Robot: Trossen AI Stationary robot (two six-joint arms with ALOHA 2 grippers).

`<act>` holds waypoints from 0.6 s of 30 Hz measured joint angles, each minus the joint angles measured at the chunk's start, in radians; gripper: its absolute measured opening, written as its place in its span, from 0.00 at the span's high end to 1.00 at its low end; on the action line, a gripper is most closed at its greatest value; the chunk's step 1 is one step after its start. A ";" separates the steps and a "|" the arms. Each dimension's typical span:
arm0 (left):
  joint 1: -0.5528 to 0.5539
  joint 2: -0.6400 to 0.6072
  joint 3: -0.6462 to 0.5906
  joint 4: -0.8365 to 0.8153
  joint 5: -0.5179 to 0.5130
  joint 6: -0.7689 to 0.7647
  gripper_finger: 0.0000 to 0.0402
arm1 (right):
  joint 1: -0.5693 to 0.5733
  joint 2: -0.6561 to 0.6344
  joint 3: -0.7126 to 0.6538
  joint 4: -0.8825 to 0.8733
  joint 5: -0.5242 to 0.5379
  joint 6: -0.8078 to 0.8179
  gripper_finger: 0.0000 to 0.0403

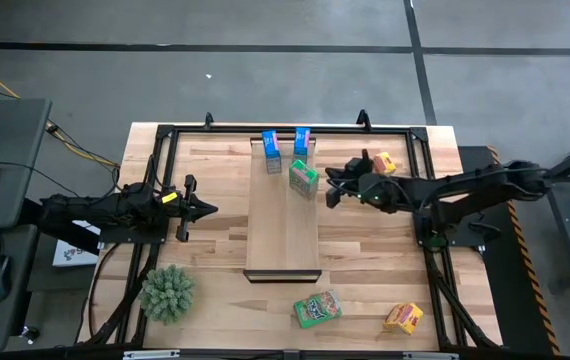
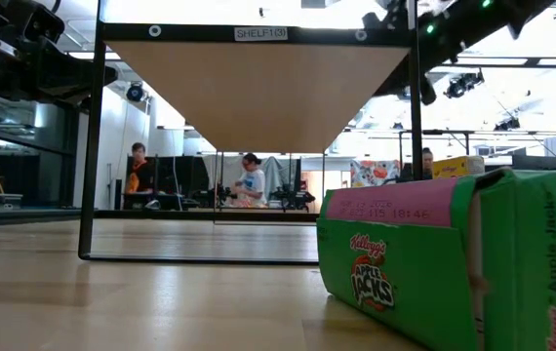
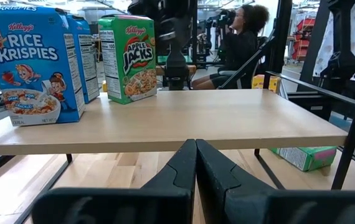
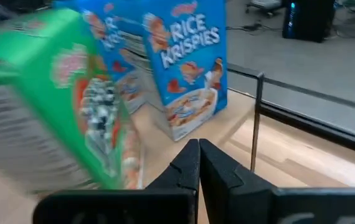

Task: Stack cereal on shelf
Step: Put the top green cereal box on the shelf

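**Both grippers pinched shut and empty, three boxes up, three to go**

The fingers of the left gripper [image 1: 208, 209], at the left-centre of the high view, are pressed together on nothing; the arm waits there, beside the spiky green plant [image 1: 167, 291] at lower left. In the middle lies the shelf [image 1: 283, 235], a pale board raised on a dark frame. At its upper end stand two blue cereal boxes [image 1: 271, 150] and, just below and to their right, a green cereal box [image 1: 303, 178]. Right of that box the right gripper [image 1: 329, 186] hovers near the board's edge, fingers clenched with no box between them. A yellow-orange box [image 1: 384, 162] sits just beyond the arm at upper right. Along the bottom lie another green box [image 1: 317, 308] and a second yellow-orange box [image 1: 403, 318].

These small cartons look light, thin-walled and easily toppled, with glossy faces likely to slip. Pinching across the two narrow sides, about mid-height and gently, seems safest.
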 joint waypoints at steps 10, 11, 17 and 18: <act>0.000 0.000 0.000 0.000 0.000 0.000 0.99 | -0.011 0.098 0.000 0.124 -0.112 0.015 1.00; 0.000 0.000 0.000 0.000 0.000 0.000 0.99 | -0.007 0.098 0.000 0.126 -0.113 0.021 1.00; 0.000 0.000 0.000 0.000 0.000 0.000 0.99 | 0.035 0.098 0.000 0.126 -0.110 0.062 1.00; 0.000 0.000 0.000 0.000 0.000 0.000 0.99 | 0.043 0.098 0.000 0.126 -0.109 0.063 1.00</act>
